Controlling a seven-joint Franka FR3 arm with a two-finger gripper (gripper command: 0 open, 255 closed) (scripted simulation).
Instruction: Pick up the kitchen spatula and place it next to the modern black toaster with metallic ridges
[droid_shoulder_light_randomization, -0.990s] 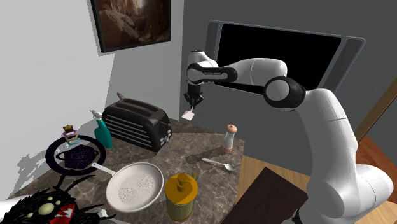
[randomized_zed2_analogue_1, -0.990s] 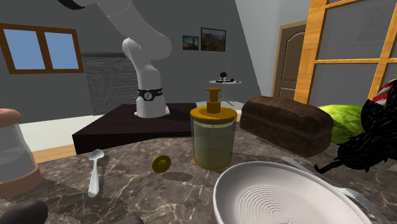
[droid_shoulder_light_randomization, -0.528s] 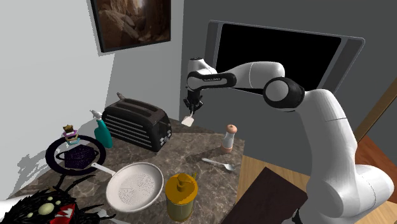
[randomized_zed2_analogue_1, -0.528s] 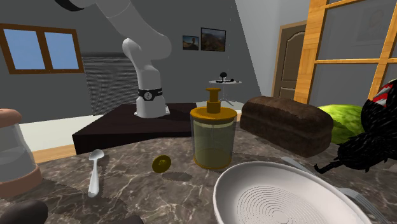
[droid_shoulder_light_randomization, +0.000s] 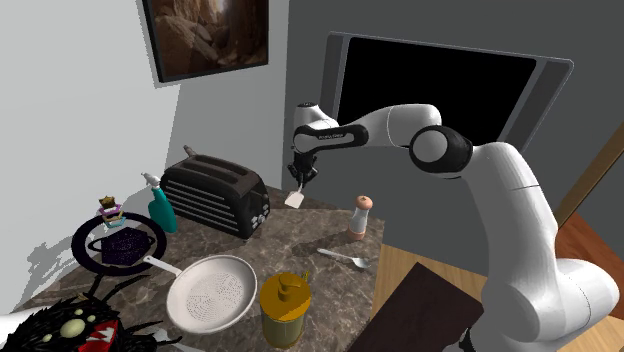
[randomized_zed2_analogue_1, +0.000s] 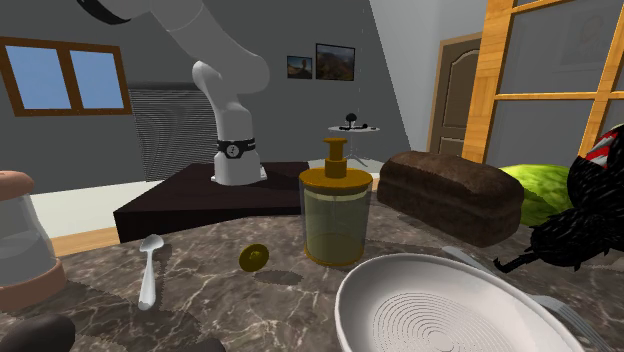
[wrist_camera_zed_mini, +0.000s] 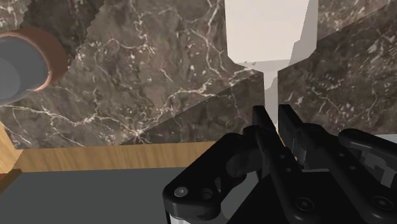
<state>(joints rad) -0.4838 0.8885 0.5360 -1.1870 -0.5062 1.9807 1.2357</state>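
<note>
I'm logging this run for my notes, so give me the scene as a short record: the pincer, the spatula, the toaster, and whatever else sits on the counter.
pincer: shut on the spatula, clasping its thin handle
spatula: white, blade hanging down over the marble counter
toaster: black, on the counter, at the shoulder view's left of the spatula
blade touching counter: cannot tell
other items on counter: shaker, spoon, white pan, yellow dispenser
</note>
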